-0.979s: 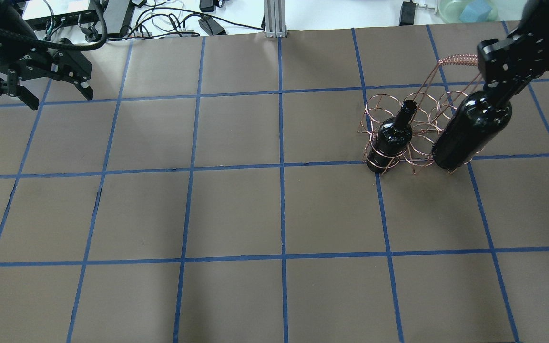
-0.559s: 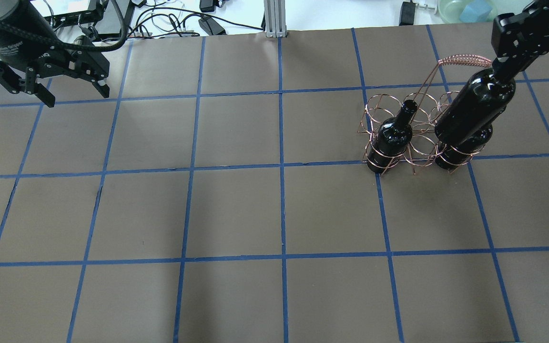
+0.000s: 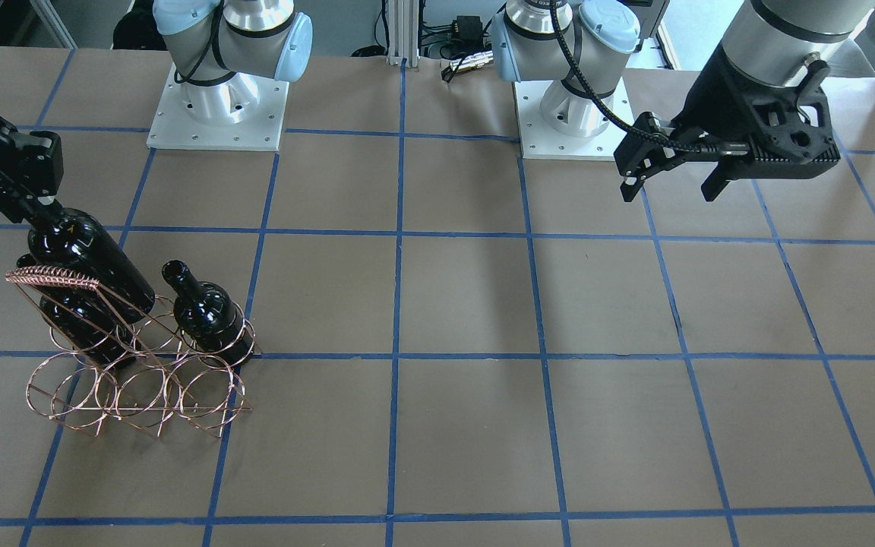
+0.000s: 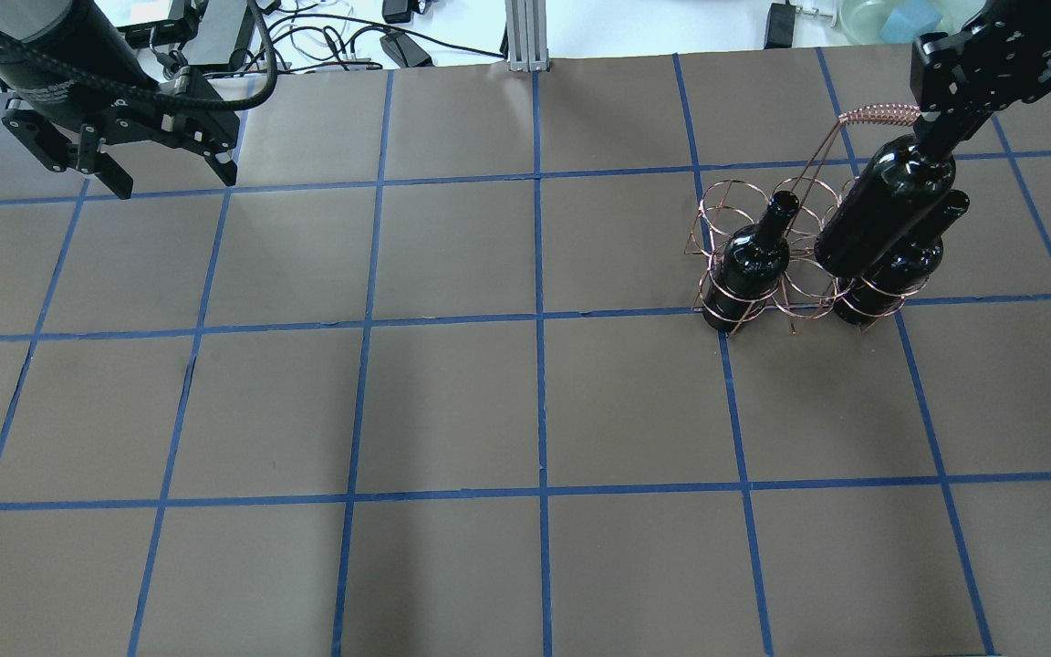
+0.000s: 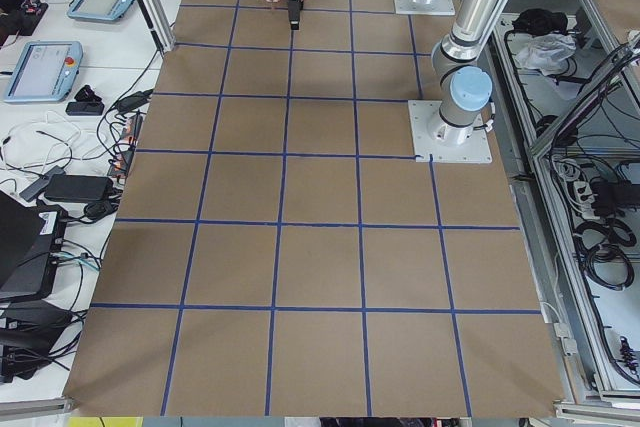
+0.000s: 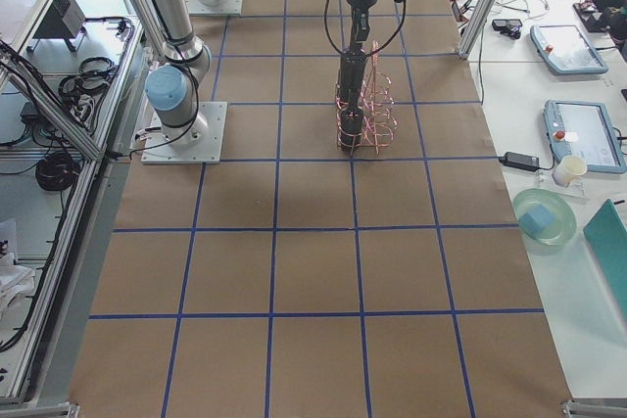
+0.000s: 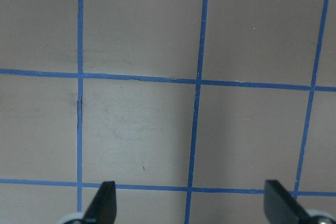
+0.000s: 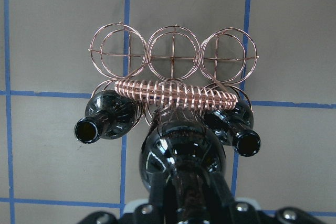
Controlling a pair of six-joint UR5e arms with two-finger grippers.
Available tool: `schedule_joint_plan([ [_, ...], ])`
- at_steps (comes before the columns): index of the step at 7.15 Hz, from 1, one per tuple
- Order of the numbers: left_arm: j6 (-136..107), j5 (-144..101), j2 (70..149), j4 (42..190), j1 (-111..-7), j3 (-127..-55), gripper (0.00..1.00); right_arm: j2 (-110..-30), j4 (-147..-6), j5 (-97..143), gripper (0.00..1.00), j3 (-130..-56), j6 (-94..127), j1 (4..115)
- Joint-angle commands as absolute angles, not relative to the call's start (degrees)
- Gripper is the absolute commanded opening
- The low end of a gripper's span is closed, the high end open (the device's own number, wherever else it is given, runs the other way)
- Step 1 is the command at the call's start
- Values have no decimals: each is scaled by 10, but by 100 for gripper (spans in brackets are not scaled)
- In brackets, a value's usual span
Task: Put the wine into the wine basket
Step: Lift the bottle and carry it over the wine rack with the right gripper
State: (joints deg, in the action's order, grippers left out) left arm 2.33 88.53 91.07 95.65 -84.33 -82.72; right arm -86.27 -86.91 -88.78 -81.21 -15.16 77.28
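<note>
My right gripper (image 4: 936,137) is shut on the neck of a near-black wine bottle (image 4: 881,219) and holds it upright. The bottle's base hangs over the middle ring of the robot-side row of the copper wire wine basket (image 4: 726,196). In the right wrist view the held bottle (image 8: 181,163) sits just below the wrapped handle (image 8: 173,93). Two more bottles stand in the end rings on either side (image 4: 754,260) (image 4: 900,265). From the front I see the same gripper (image 3: 39,216), held bottle (image 3: 92,262) and basket (image 3: 141,387). My left gripper (image 4: 172,178) is open and empty, far to the left.
The brown table (image 4: 535,411) is marked with blue tape squares. The three far-row rings (image 8: 173,51) hold nothing. Cables, boxes and a green bowl (image 4: 890,18) lie beyond the far edge. The left wrist view shows only tabletop between its fingertips (image 7: 105,203).
My right gripper lowered the bottle over the middle ring. My left arm shifted to the right, still open.
</note>
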Motion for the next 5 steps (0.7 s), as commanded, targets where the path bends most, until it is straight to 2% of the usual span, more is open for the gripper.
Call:
schedule_joint_plan([
  [1,29,889,907,955,-852,-829,100,-852,-889,-889,0,-821,-134,796],
  [5,34,889,905,955,-846,-830,100,-842,-911,-910,0,-839,-149,798],
])
